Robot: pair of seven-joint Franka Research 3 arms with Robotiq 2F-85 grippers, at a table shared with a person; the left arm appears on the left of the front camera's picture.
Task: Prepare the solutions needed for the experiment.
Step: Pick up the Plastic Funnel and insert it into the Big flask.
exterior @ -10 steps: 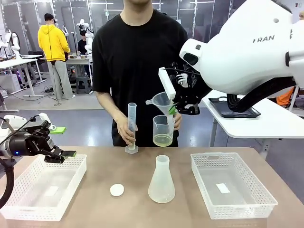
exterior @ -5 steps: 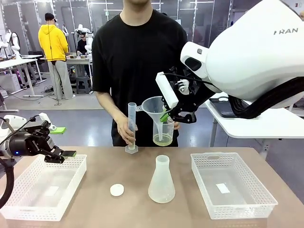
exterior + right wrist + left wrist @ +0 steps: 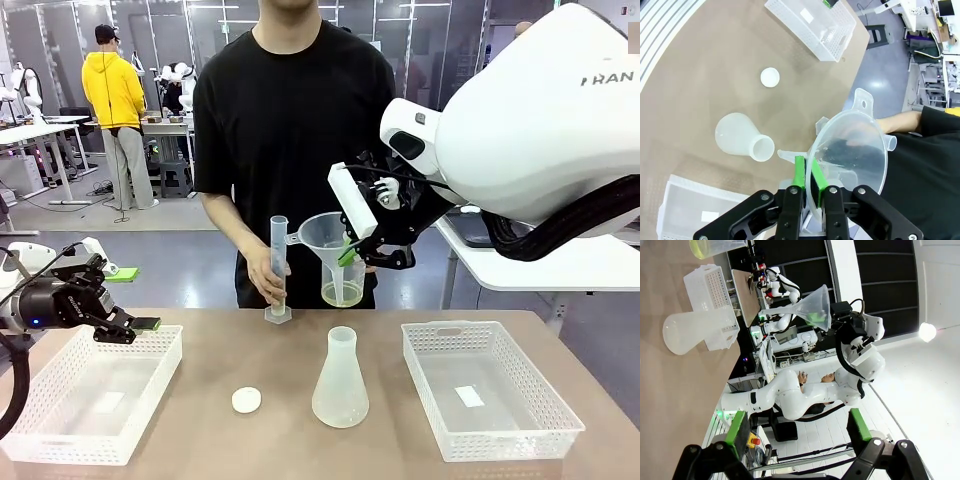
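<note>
Front view: the right gripper (image 3: 347,250) is clamped on the wall of a clear funnel (image 3: 320,230), held in the air above the bench (image 3: 250,350). At 6 o'clock of the funnel is a clear beaker (image 3: 356,278), also off the bench. The pale yellow solution (image 3: 343,296) lies shallow in its bottom. Whether the funnel stem sits inside the beaker cannot be told. At 9 o'clock of the beaker a graduated cylinder (image 3: 278,255) stands upright on the bench, gripped by the person's hand (image 3: 262,284). An Erlenmeyer flask (image 3: 340,380) stands at 6 o'clock of the beaker, with a white cap (image 3: 246,400) at its 9 o'clock. A white basket (image 3: 490,390) lies at 3 o'clock of the flask. The left gripper (image 3: 133,298) hovers with fingers apart and nothing between them, over a second basket (image 3: 60,440) at 9 o'clock.

Left wrist view: the left gripper (image 3: 798,426) has its green pads (image 3: 737,427) wide apart. The solution (image 3: 702,246) shows at 11 o'clock, the flask (image 3: 695,332) at 9 o'clock.

Right wrist view: the right gripper (image 3: 808,174) pinches the funnel (image 3: 855,145) rim wall between both pads. The flask (image 3: 742,137) is at 9 o'clock of the funnel, the cap (image 3: 770,77) at 11 o'clock.
</note>
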